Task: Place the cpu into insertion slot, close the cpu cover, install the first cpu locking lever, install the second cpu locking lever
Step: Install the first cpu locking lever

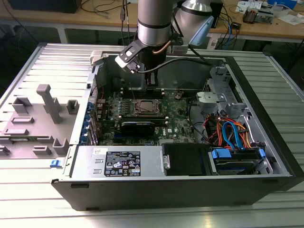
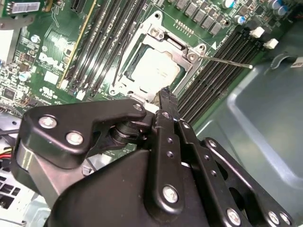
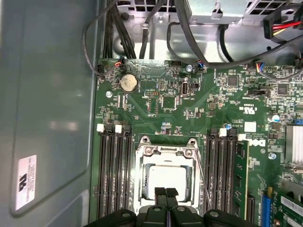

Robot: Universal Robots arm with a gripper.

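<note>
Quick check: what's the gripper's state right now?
Gripper: closed, holding nothing, poised at the edge of the cpu cover.

Exterior view: off arm, raised, looks down obliquely into open computer case (image 1: 166,192); whole case in frame, arm (image 1: 153,23) at upper centre. First wrist view: near, faces straight down on motherboard (image 3: 189,109), past gripper (image 3: 165,191) tips. Second wrist view: nearer, tilted, over gripper linkage. All three share insertion slot (image 1: 137,108); both wrist views share flanking memory slots (image 3: 113,170).
</note>
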